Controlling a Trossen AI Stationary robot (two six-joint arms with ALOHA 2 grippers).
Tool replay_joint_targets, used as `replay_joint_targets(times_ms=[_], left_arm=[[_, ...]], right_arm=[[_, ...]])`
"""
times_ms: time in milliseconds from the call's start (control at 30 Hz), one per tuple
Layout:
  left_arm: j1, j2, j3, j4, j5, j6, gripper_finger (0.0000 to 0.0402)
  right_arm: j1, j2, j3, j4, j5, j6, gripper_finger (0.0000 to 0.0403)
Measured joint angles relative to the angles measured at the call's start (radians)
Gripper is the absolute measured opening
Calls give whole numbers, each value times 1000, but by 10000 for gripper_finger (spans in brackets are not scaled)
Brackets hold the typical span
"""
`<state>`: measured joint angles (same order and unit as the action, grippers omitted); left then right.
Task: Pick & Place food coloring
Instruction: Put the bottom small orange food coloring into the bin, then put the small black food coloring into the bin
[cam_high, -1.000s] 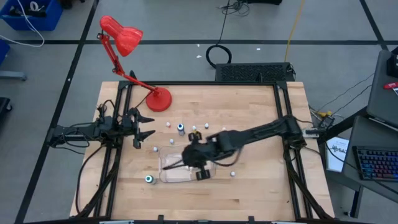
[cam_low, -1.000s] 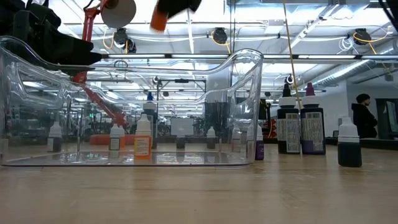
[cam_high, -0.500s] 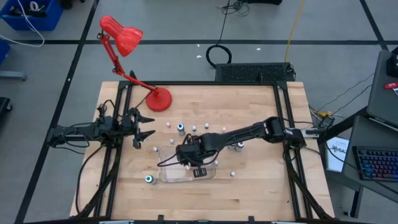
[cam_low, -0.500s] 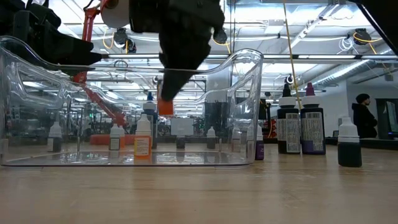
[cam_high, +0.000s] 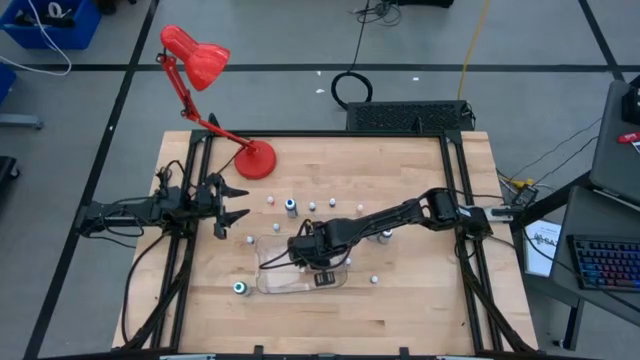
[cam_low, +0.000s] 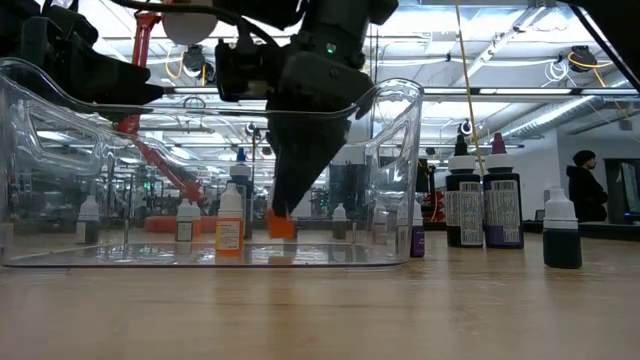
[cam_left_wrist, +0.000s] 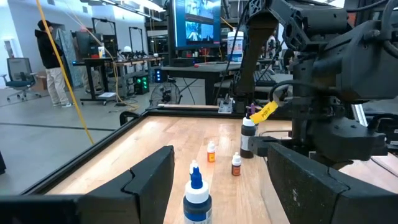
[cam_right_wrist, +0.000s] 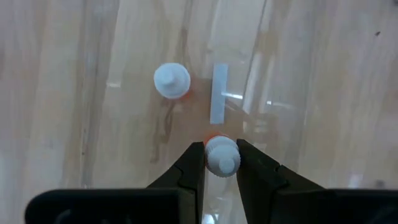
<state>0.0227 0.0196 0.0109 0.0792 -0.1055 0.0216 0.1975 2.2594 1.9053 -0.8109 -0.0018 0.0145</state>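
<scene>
A clear plastic tray (cam_high: 268, 284) lies near the table's middle, toward the front. My right gripper (cam_low: 281, 205) reaches down inside it, shut on a small orange food coloring bottle (cam_low: 281, 225). Whether that bottle touches the tray floor, I cannot tell. A second orange bottle (cam_low: 230, 222) with a white cap (cam_right_wrist: 171, 80) stands upright on its base in the tray. Other small bottles (cam_high: 291, 207) (cam_high: 240, 288) stand on the wood around the tray. My left gripper (cam_high: 238, 203) waits open at the table's left edge. My right gripper pinches the orange bottle at its white cap (cam_right_wrist: 222, 155) between its two fingers (cam_right_wrist: 193, 163). The fingers come from above, slanting steeply down. The bottle hangs upright below the fingertips, inside the tray (cam_low: 400, 150).
A red desk lamp (cam_high: 198, 58) stands with its base (cam_high: 255, 160) at the table's far left. Two taller dark bottles (cam_low: 463, 205) (cam_low: 498, 205) and a smaller one (cam_low: 561, 235) stand right of the tray. A person (cam_low: 583, 190) stands far off in the room.
My right gripper has gone down into the tray with the orange bottle, tipping more steeply down. The bottle has dropped from above the tray's rim to near its floor, staying upright.
</scene>
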Motion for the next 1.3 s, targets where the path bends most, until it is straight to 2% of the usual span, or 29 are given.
replay_joint_targets(times_ms=[367, 1167, 1300], left_arm=[[0, 0, 0, 0, 0, 0, 257], [0, 0, 0, 0, 0, 0, 257], [0, 0, 0, 0, 0, 0, 257]], right_arm=[[0, -4, -55, 51, 0, 0, 60], [8, -44, -59, 86, -1, 20, 152], [8, -84, -59, 88, 1, 33, 161]])
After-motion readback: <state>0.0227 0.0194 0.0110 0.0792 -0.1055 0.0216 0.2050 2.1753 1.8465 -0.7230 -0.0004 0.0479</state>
